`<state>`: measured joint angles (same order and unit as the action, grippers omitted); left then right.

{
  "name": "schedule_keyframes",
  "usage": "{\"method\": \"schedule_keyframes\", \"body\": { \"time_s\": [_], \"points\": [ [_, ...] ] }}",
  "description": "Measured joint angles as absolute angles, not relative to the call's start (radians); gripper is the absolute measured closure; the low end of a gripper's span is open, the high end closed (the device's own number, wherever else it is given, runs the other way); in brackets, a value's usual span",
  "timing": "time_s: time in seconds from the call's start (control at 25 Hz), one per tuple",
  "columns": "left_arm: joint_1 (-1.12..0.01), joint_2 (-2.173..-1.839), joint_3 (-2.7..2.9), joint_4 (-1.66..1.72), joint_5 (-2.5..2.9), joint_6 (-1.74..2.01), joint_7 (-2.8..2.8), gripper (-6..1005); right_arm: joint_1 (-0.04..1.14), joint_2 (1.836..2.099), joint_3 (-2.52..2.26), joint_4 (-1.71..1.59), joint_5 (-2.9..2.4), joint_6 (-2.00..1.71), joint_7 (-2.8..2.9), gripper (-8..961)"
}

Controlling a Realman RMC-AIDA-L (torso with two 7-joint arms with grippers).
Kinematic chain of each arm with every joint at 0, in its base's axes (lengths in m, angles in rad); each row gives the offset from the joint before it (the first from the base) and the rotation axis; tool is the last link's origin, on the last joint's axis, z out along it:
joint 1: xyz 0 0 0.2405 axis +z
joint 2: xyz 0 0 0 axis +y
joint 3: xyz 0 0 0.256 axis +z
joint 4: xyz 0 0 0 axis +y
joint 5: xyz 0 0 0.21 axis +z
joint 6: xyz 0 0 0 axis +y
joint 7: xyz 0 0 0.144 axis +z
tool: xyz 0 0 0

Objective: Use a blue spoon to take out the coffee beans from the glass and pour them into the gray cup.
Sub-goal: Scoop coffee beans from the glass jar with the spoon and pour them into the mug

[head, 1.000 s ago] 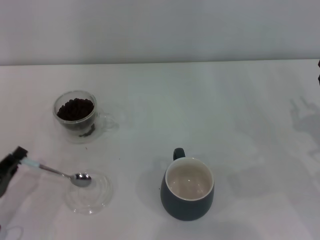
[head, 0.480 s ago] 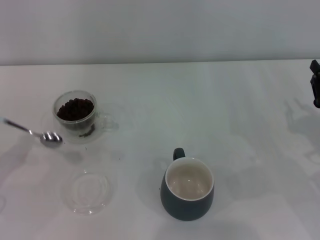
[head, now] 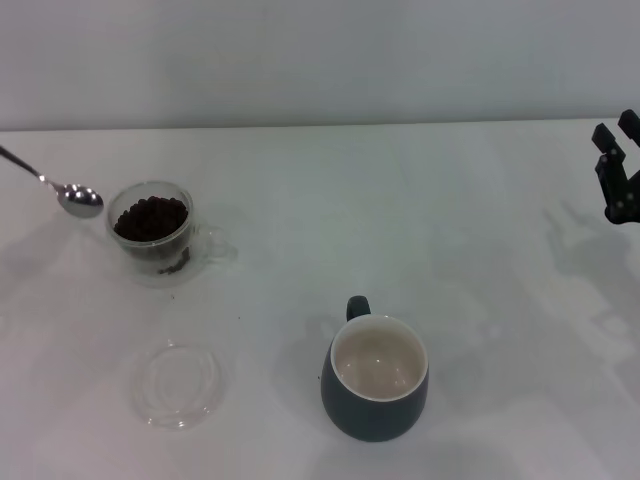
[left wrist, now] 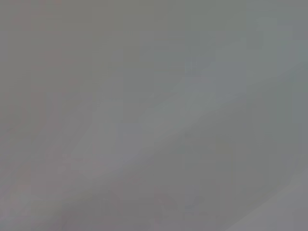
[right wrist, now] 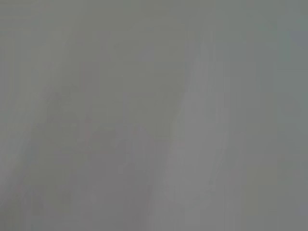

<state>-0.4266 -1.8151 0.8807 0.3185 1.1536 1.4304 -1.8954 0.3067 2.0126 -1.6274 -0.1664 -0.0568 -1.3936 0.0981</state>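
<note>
The blue spoon (head: 78, 199) hangs in the air just left of the glass (head: 153, 232), its empty metal bowl beside the rim. Its neck runs off the left edge, so its blue handle and my left gripper are out of view. The glass holds a heap of coffee beans (head: 150, 217), and its clear handle points right. The gray cup (head: 375, 382) stands front centre, empty, with its handle pointing away from me. My right gripper (head: 614, 130) is at the far right edge, raised, fingers apart and empty. Both wrist views show only plain grey.
A shallow clear glass dish (head: 176, 384) lies empty at the front left, below the glass. The white table (head: 420, 230) ends at a grey wall behind.
The spoon has risen from the dish and moved away from me, to beside the glass rim. The left gripper has left the view. The right gripper has come in at the right edge.
</note>
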Motion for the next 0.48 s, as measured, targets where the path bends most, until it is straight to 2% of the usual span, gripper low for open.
{"method": "schedule_keyframes", "body": {
  "time_s": [0.2, 0.48],
  "points": [
    [-0.477, -1.784, 0.880, 0.354, 1.235, 1.348, -1.952, 874, 0.302, 2.013, -1.646, -0.160, -0.057, -1.431, 0.119, 690],
    [-0.542, -1.787, 0.880, 0.397, 1.399, 1.219, -2.002, 873, 0.302, 2.013, -1.679, -0.158, -0.057, -1.434, 0.133, 690]
  ]
}}
